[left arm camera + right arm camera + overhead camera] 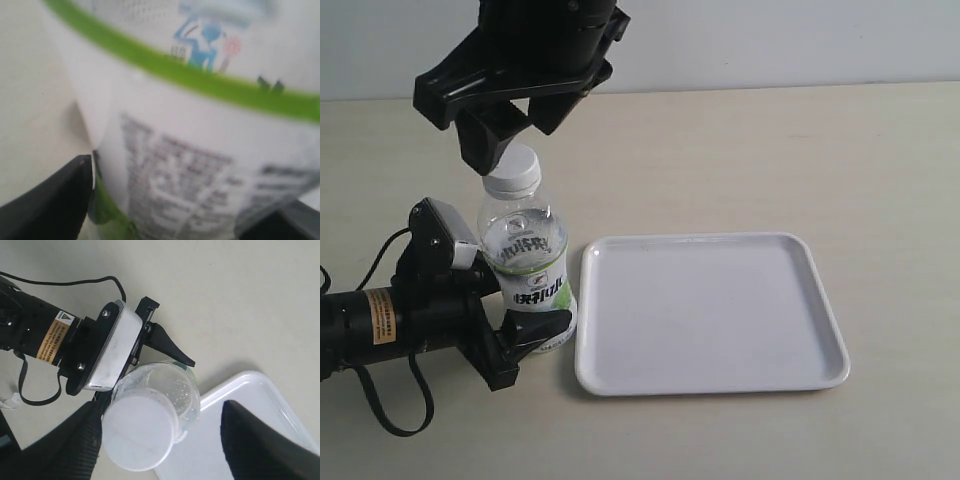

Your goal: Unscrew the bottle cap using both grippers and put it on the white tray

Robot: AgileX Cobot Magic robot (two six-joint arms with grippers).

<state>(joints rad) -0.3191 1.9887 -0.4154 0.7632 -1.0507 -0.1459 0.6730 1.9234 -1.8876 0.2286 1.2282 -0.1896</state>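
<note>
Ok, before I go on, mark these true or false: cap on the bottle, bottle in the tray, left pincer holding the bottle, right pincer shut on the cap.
1. The small white ribbed plastic screw cap sits on the neck of the small clear plastic bottle. True.
2. The bottle lies inside the glossy white square tray. False: it stands upright on the table, beside the tray.
3. The left pincer is clamped on the bottle's lower body. True.
4. The right pincer is shut on the cap. False: its fingers are spread open to either side of the cap, with gaps showing in the right wrist view.
</note>
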